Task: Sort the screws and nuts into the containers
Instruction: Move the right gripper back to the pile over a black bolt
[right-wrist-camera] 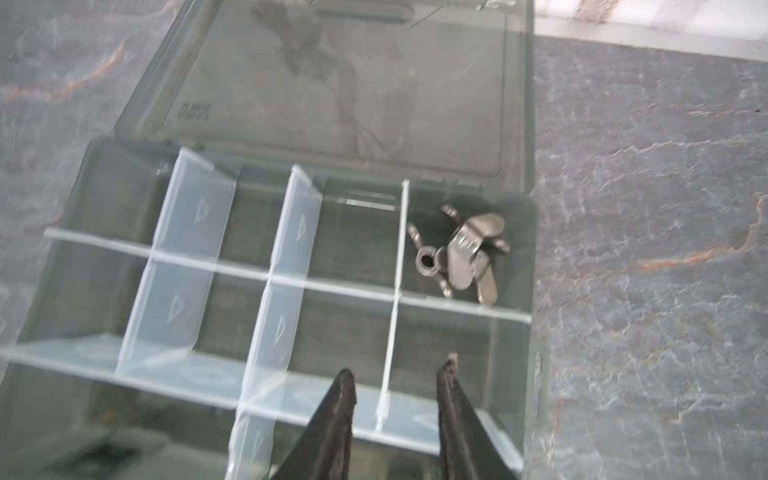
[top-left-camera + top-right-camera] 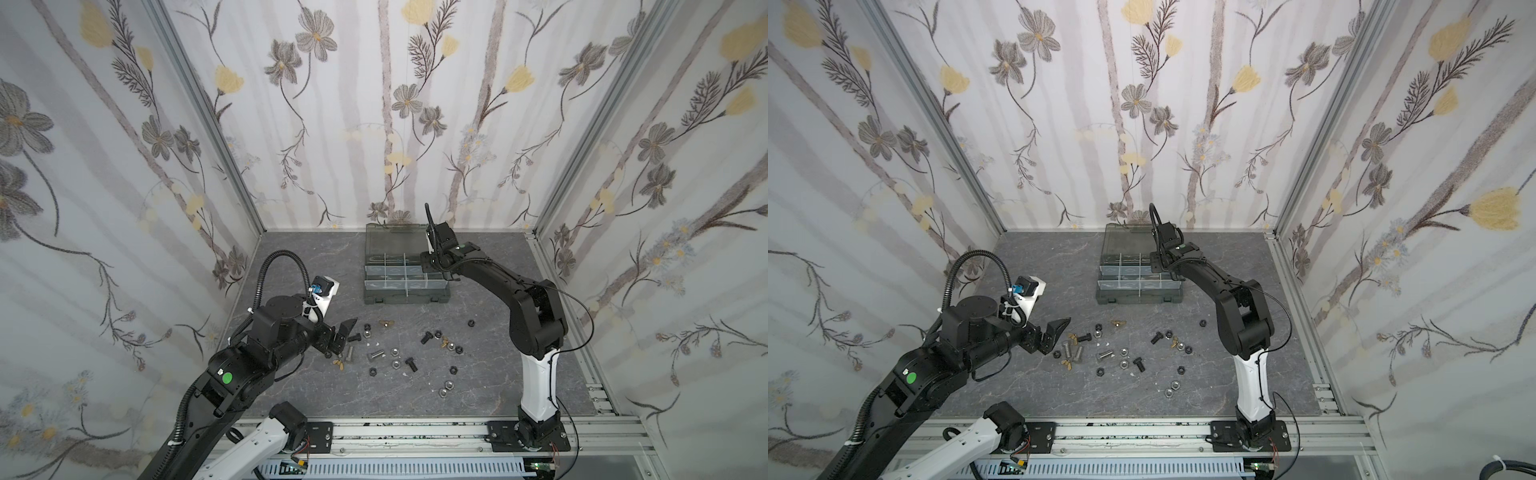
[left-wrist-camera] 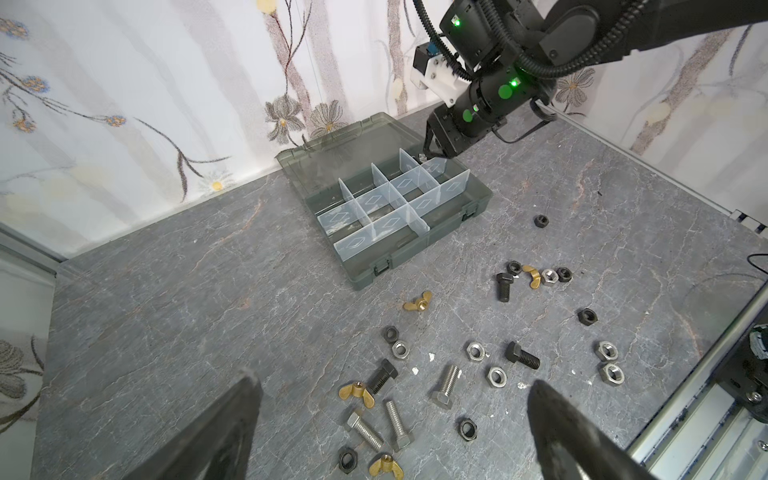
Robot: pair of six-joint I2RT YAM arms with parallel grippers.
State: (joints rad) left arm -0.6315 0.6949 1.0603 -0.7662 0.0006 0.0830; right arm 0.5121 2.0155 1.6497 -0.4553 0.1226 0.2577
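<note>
The dark grey organiser case (image 2: 406, 297) (image 2: 1139, 298) lies open at the back of the table, its containers parted by clear dividers (image 1: 291, 282). A few silver wing nuts (image 1: 465, 253) lie in its far right corner compartment. My right gripper (image 1: 397, 372) hangs over the case's right side, open, with nothing between its fingers. Loose screws (image 3: 446, 384) (image 2: 376, 355) and nuts (image 3: 475, 350) (image 2: 444, 386), silver and black, lie scattered on the table with brass wing nuts (image 3: 419, 302). My left gripper (image 3: 395, 384) (image 2: 343, 334) hovers wide open over the left end of that scatter, holding nothing.
The case's smoky lid (image 1: 353, 83) lies folded back toward the rear wall. Patterned walls close the table on three sides. An aluminium rail (image 2: 415, 432) with both arm bases runs along the front edge. A single black nut (image 3: 541, 220) lies apart, near the right arm.
</note>
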